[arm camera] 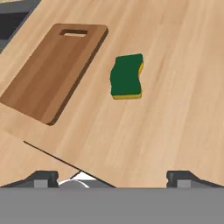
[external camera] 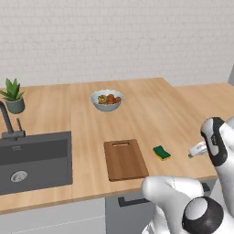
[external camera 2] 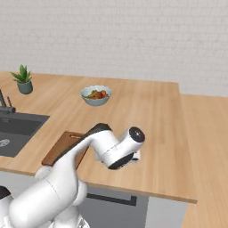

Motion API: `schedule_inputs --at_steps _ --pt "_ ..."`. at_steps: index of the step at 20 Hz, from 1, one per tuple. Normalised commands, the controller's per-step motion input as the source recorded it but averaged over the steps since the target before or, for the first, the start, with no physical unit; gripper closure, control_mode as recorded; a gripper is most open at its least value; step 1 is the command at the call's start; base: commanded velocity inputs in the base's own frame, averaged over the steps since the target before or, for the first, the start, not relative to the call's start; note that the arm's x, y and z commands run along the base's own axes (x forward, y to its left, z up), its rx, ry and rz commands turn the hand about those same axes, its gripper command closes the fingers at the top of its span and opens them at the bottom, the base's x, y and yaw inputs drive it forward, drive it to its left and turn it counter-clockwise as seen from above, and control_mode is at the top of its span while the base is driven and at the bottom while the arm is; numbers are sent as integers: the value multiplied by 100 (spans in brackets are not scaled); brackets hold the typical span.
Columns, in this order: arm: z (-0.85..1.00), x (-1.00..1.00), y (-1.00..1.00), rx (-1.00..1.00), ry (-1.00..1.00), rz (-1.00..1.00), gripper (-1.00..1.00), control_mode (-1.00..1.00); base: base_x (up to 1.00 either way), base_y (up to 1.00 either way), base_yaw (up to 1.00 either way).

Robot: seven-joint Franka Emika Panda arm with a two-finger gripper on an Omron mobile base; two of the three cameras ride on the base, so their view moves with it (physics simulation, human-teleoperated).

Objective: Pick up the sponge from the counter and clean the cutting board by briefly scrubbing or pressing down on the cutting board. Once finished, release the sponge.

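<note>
The sponge [arm camera: 127,76], dark green over a yellow layer, lies flat on the light wood counter [arm camera: 175,109], just right of the cutting board [arm camera: 54,70]. The reddish-brown board has its handle slot at the far short edge. My gripper [arm camera: 113,178] hovers above the counter's front edge, short of the sponge, and is open with nothing between its widely spread fingertips. From the left base view the sponge [external camera: 161,152] sits between the cutting board [external camera: 124,160] and my hand [external camera: 195,151]. In the right base view my arm hides part of the cutting board [external camera 2: 60,148].
A dark inset sink [external camera: 34,160] with a faucet [external camera: 7,121] lies left of the board. A white bowl of fruit [external camera: 106,99] stands behind it, and a potted plant [external camera: 13,96] at the far left. The counter's front edge runs just below my fingertips.
</note>
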Motion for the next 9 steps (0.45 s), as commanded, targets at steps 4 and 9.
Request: schedule_inputs --at_steps 4,9 --pt "23 -20 -3 0 -21 0 -100 -100 0 0 0" --pt "0 0 0 0 0 0 -100 -100 0 0 0"
